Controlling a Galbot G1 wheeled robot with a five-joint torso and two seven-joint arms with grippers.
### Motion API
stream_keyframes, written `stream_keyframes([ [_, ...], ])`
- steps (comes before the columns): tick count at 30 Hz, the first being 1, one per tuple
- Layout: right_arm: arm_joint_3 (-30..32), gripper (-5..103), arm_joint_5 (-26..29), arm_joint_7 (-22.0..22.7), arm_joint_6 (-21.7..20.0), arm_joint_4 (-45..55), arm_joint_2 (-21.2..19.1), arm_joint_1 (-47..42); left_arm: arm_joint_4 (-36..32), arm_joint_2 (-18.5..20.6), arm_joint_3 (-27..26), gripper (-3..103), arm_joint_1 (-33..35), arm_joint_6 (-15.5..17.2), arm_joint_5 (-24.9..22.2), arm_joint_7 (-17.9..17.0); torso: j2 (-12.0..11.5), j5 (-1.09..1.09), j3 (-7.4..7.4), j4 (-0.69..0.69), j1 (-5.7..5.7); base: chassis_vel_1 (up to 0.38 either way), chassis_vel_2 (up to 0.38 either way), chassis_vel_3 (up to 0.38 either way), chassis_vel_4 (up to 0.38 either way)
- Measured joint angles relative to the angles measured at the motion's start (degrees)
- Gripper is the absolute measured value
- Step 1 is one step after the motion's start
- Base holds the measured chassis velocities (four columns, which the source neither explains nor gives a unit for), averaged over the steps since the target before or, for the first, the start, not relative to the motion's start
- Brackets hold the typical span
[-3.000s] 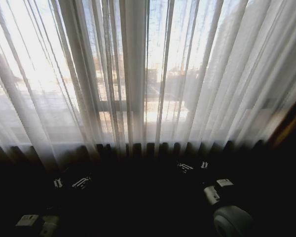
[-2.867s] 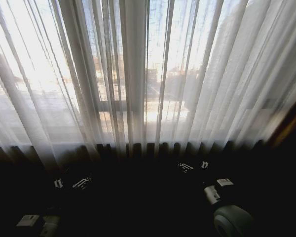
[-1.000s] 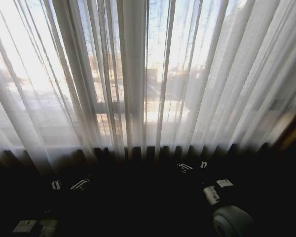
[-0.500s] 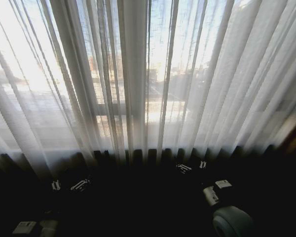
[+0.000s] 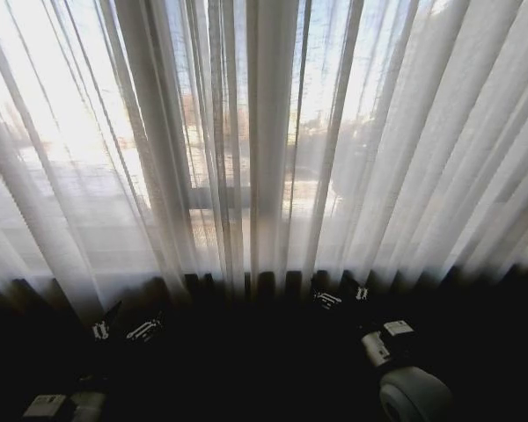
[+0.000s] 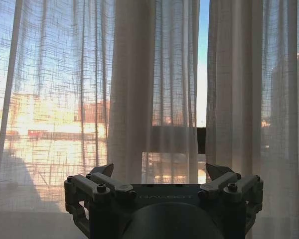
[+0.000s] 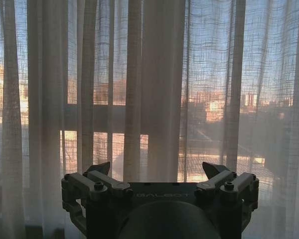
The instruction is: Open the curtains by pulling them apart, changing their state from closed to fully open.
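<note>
The curtains [image 5: 273, 149] hang closed across the window, sheer cream fabric in long vertical pleats. My left gripper [image 5: 123, 330] sits low in the dark strip under their hem, and my right gripper [image 5: 341, 297] sits low toward the right. In the left wrist view the left gripper [image 6: 161, 172] is open and empty, a short way from the curtains [image 6: 132, 89]; a narrow slit of blue sky shows between two folds. In the right wrist view the right gripper [image 7: 157, 169] is open and empty, facing the curtains [image 7: 159, 89] without touching them.
A dark window frame bar [image 5: 213, 195] runs behind the fabric, also seen as the frame bar [image 7: 89, 117]. Below the hem lies a dark band [image 5: 246, 369]. My right arm's round grey joint [image 5: 414, 396] is at the bottom right.
The whole head picture has shifted: the camera has moved nearer the curtains, whose pleats look larger and sit further right. Both grippers keep the same places in the picture.
</note>
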Motion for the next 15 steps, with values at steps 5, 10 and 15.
stream_keyframes([
  [5, -0.06, 100, -0.01, -0.01, 1.13, -0.39, 0.10, -0.14, 0.35, -0.16, 0.00, 100, 0.94, -1.95, 0.36, 0.59, 0.01, 0.01, -0.01, -0.01, -0.01, 0.279, 0.403, -0.276, -0.418],
  [10, -0.14, 100, -0.02, -0.02, 1.66, -0.55, 0.27, -0.24, 0.53, -0.48, -0.25, 100, 1.79, -3.81, 0.53, 0.82, 0.00, -0.04, -0.01, 0.01, 0.01, 0.195, 0.371, -0.183, -0.379],
  [15, -0.18, 100, -0.04, -0.03, 1.70, -0.54, 0.14, -0.28, 0.79, -1.12, -0.11, 100, 1.94, -4.55, 0.63, 0.88, 0.01, -0.02, -0.02, 0.00, 0.00, 0.019, 0.239, 0.042, -0.276],
])
